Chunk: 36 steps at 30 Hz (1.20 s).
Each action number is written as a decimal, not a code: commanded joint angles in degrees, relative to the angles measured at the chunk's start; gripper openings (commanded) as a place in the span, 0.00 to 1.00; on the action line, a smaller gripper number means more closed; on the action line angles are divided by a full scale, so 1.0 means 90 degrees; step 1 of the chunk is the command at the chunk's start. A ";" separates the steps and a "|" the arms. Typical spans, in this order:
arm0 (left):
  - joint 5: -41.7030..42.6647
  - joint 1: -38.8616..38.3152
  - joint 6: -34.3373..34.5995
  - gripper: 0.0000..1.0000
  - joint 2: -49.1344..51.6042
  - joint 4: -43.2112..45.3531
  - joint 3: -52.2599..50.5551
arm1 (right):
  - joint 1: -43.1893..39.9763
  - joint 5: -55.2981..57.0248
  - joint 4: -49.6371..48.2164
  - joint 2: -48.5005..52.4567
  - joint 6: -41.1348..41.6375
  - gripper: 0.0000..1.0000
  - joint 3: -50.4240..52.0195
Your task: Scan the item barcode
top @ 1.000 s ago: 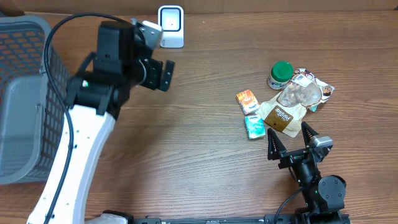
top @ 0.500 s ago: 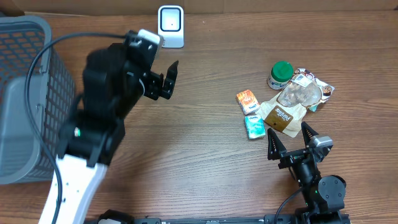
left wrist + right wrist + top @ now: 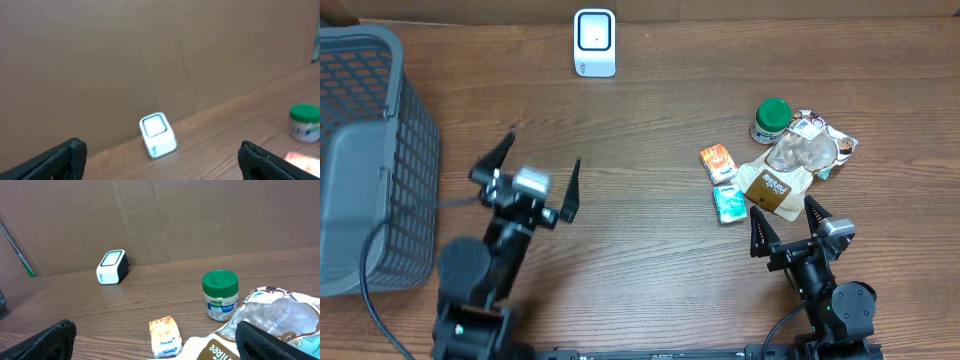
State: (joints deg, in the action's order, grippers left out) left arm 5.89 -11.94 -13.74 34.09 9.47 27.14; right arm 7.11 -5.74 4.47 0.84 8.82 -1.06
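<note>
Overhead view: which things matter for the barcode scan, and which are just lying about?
Job in hand:
- white scanner
- candidates to scan, which one unclear: green-lidded jar, orange packet, teal packet, brown pouch, clear bag

Lying about:
- grey basket at the table's left edge, probably no part in the scan itself

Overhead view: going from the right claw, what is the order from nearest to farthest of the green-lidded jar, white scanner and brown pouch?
From the right claw:
1. Brown pouch, just ahead of it.
2. Green-lidded jar, further back, same side.
3. White scanner, at the far back edge, toward the left.
</note>
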 commanded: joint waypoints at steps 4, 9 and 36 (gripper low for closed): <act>0.0180 0.0503 -0.0656 1.00 -0.1447 0.0073 -0.1379 | -0.0049 0.0007 -0.0027 -0.0075 0.0010 1.00 0.0066; 0.0180 0.0714 -0.1010 1.00 -0.2463 0.0068 -0.2276 | -0.0049 0.0007 -0.0027 -0.0075 0.0010 1.00 0.0066; 0.0155 0.0748 -0.0828 1.00 -0.3759 -0.1479 -0.2985 | -0.0049 0.0007 -0.0027 -0.0075 0.0010 1.00 0.0066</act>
State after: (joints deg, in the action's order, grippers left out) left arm 6.90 -5.56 -22.44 0.95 -3.68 0.49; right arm 7.09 -5.74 4.51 0.84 8.82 -1.06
